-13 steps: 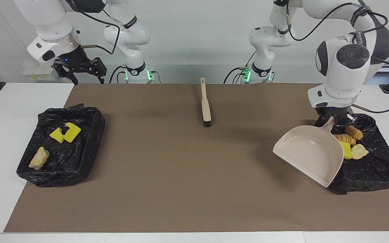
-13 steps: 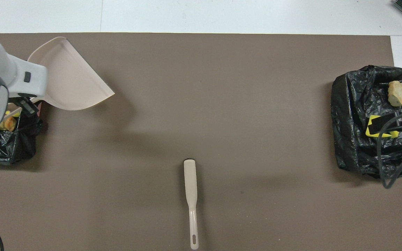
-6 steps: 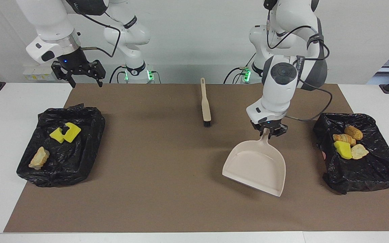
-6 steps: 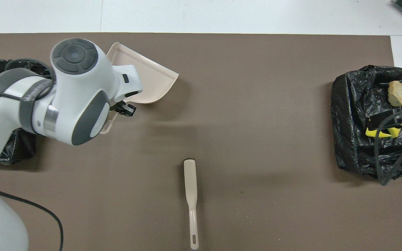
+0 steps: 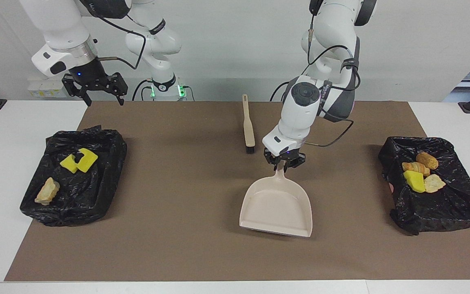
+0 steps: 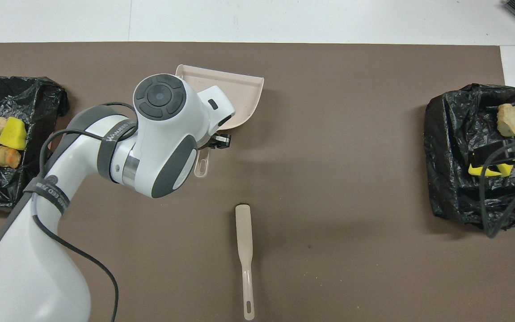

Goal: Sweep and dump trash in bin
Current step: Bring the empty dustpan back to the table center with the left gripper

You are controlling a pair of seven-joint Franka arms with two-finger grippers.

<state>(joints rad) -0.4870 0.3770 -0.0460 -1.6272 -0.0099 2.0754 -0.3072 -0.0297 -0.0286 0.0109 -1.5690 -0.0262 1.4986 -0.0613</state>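
My left gripper (image 5: 284,161) is shut on the handle of the empty beige dustpan (image 5: 278,206), over the middle of the brown mat. The pan (image 6: 235,91) lies nearly flat and low, mouth pointing away from the robots; I cannot tell if it touches the mat. Trash lies in two black-bagged bins. The bin (image 5: 455,204) at the left arm's end holds a yellow sponge chunk (image 5: 414,181) and three bread pieces (image 5: 426,160). The bin (image 5: 96,192) at the right arm's end holds a yellow sponge (image 5: 79,160) and a bread piece (image 5: 47,190). My right gripper (image 5: 102,96) waits open, high above the mat's side.
The beige brush (image 5: 248,126) lies on the mat close to the robots, bristles pointing away from them, beside the left gripper; in the overhead view the brush (image 6: 244,241) is nearer to the robots than the pan. The brown mat (image 5: 178,245) covers most of the white table.
The left arm has carried the dustpan from over the bin at its end to the middle of the mat and levelled it. The right gripper has hardly moved.
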